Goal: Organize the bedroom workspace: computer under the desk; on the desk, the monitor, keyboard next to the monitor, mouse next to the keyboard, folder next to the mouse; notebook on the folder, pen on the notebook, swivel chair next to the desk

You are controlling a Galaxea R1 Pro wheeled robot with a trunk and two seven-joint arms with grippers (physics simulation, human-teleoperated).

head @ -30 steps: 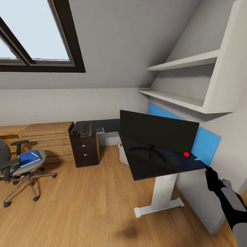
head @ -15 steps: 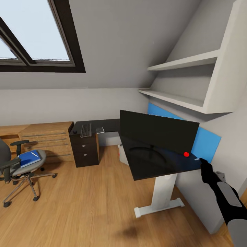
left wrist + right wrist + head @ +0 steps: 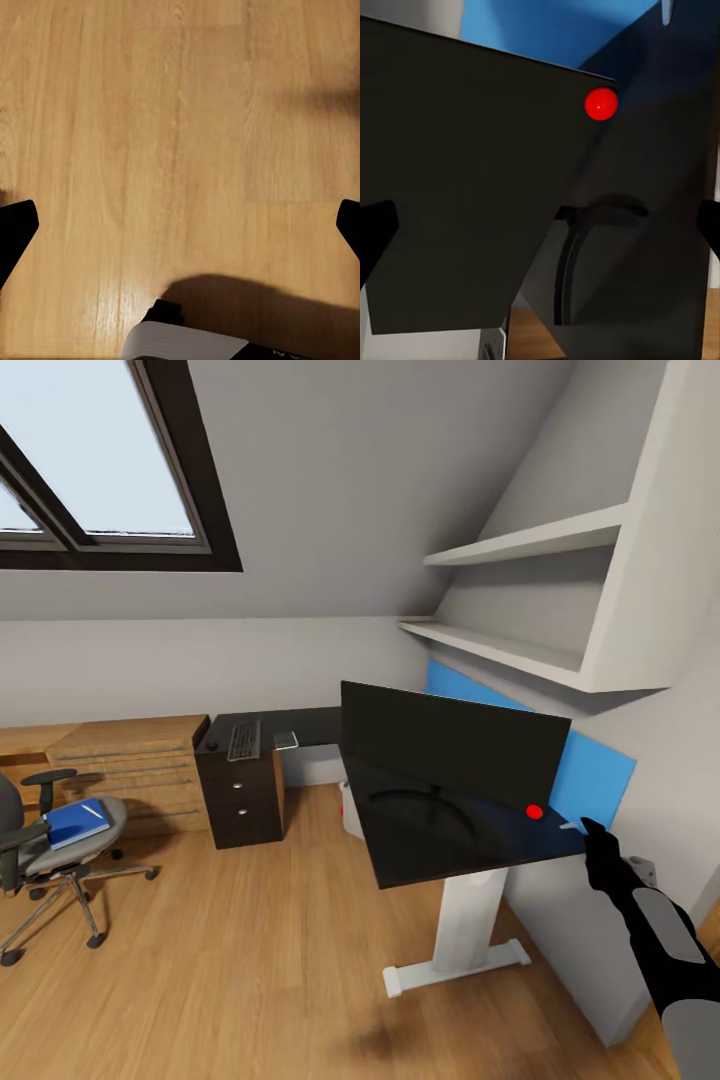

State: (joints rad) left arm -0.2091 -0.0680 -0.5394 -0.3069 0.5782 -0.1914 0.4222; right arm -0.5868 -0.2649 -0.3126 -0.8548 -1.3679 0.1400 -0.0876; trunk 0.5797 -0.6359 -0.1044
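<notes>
The black monitor stands on the right wing of the black desk. On the far wing lie the keyboard, a small dark mouse and a flat pale-edged item; I cannot tell whether that is the notebook. The grey computer sits under the desk. At far left, the blue folder rests on the swivel chair. My right gripper is open at the desk's right end beside a short whitish stick, perhaps the pen, and faces the monitor. My left gripper hangs open over the floor.
A light wooden drawer bench runs along the back wall left of the desk. White shelves and a blue wall panel sit above and behind the monitor. A skylight is at upper left. Wooden floor spreads between chair and desk.
My right gripper has shifted only a little at the desk's right end. The head view has swung slightly, so the whole scene sits a little further left.
</notes>
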